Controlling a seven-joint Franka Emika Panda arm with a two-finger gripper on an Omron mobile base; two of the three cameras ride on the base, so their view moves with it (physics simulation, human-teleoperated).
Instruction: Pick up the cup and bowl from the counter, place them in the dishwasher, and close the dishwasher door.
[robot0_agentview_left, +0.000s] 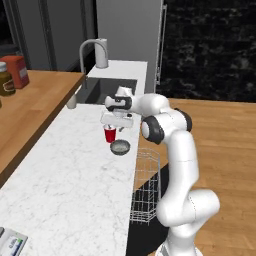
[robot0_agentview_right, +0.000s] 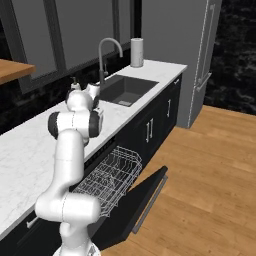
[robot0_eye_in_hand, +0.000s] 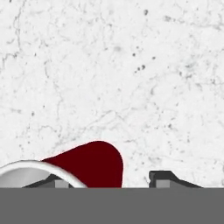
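On the white marble counter (robot0_agentview_left: 65, 170) the red cup (robot0_agentview_left: 109, 134) stands upright just beside the grey bowl (robot0_agentview_left: 120, 147), under my gripper (robot0_agentview_left: 116, 122). The fingers straddle just one wall of it; whether they pinch it yet I cannot tell. It looks light, thin-walled and slick, so I'd grip gently on one wall at its rim.

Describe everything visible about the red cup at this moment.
The cup is small, red and tapered, narrower at the bottom, plastic-looking, with a pale rim. It stands upright on the white marble counter, just left of the grey bowl and apart from it. The gripper sits directly over its top. In the hand view its red wall lies between the finger tips; whether they press it cannot be told.
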